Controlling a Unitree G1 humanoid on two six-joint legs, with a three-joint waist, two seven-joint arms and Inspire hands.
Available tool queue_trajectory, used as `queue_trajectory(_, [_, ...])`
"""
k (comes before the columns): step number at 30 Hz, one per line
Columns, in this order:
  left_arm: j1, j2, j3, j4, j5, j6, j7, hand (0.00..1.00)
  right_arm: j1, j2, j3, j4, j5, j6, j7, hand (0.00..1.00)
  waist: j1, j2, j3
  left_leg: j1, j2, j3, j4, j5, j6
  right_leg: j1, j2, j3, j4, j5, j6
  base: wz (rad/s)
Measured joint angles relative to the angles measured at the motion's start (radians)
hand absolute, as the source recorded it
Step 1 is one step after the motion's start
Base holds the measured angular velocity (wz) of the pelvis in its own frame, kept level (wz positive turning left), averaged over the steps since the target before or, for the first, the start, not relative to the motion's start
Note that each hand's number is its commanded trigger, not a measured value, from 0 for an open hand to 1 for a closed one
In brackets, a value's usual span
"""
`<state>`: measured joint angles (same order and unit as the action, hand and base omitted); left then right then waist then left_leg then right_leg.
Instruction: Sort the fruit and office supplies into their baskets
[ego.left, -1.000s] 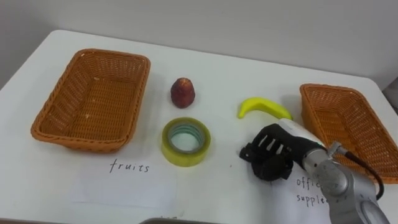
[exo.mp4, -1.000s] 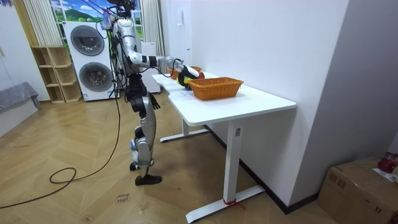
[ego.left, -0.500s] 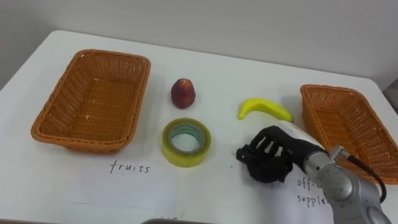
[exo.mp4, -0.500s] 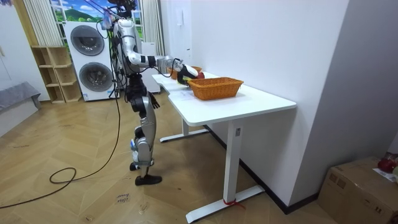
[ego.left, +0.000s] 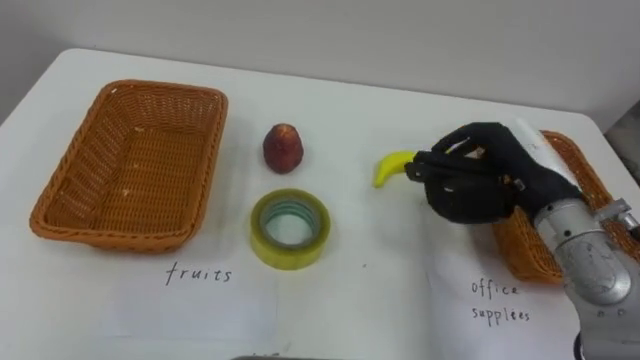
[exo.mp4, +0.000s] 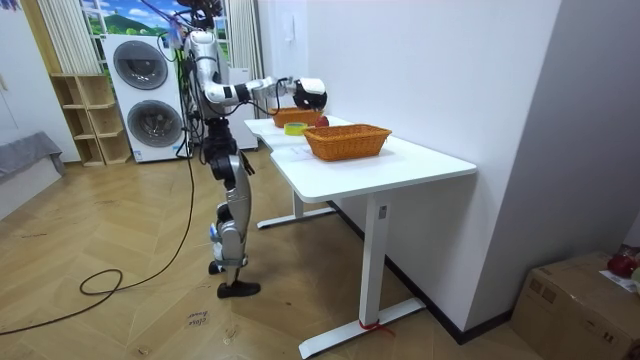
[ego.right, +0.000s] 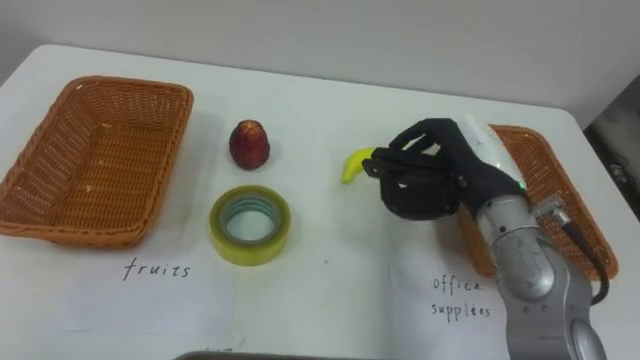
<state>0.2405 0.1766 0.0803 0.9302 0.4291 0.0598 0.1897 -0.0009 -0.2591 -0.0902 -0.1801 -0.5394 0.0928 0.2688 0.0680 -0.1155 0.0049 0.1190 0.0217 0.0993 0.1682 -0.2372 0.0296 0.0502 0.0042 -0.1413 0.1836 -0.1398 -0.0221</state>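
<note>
My right hand (ego.left: 497, 172) is raised above the table between the yellow banana (ego.left: 391, 168) and the right wicker basket (ego.left: 584, 178). Its fingers are curled and empty, clear of the tabletop. The banana lies just left of the hand and partly behind the thumb. A red fruit (ego.left: 283, 147) stands near the table's middle, with a roll of yellow tape (ego.left: 289, 228) lying flat in front of it. The left wicker basket (ego.left: 88, 165) sits above a paper label for fruits. In the room view I stand at the table's long front side with the right hand (exo.mp4: 310, 95) lifted.
White paper labels lie along the table's front edge: one for fruits (ego.left: 198, 273) and one for office supplies (ego.left: 498, 301). The white table (ego.left: 340, 115) ends at a wall behind. The right basket reaches close to the table's right edge.
My right hand has lifted off the table by the office supplies label, moving up and back to the right basket's near edge. The view has shifted slightly.
</note>
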Motion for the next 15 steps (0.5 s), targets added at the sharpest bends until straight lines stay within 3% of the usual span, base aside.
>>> queue_trajectory(2, [0.006, 0.0, 0.008, 0.0, 0.0, -0.001, 0.002, 0.0, -0.013, -0.003, -0.018, 0.0, 0.008, -0.011, -0.012, 1.0, -0.009, -0.001, 0.0004, 0.0, 0.0, -0.003, 0.0, 0.0, 0.0, 0.0, 0.0, 0.001, 0.001, 0.0, 0.0, 0.0])
queue_trajectory(7, [0.009, -0.001, 0.027, 0.004, -0.001, -0.003, 0.003, 0.0, -0.043, -0.062, -0.079, 0.001, 0.049, -0.038, -0.099, 1.0, -0.01, -0.001, 0.0012, -0.001, 0.0, -0.005, -0.002, 0.0, 0.0, 0.0, 0.004, 0.0, 0.002, 0.0, 0.0, 0.0])
queue_trajectory(12, [0.023, -0.001, 0.03, 0.004, -0.001, -0.005, 0.004, 0.0, -0.057, -0.1, -0.098, 0.006, 0.092, -0.04, -0.158, 1.0, -0.016, -0.004, 0.0017, -0.002, 0.0, -0.006, -0.002, 0.0, 0.0, 0.0, 0.005, -0.005, 0.002, 0.0, 0.0, 0.0])
queue_trajectory(15, [0.026, -0.001, 0.03, 0.003, -0.001, -0.005, 0.003, 0.0, -0.057, -0.102, -0.099, 0.006, 0.118, -0.04, -0.181, 1.0, -0.017, -0.008, 0.0031, -0.002, 0.0, -0.006, 0.001, 0.0, 0.0, 0.0, 0.005, -0.008, 0.002, 0.0, 0.0, 0.0])
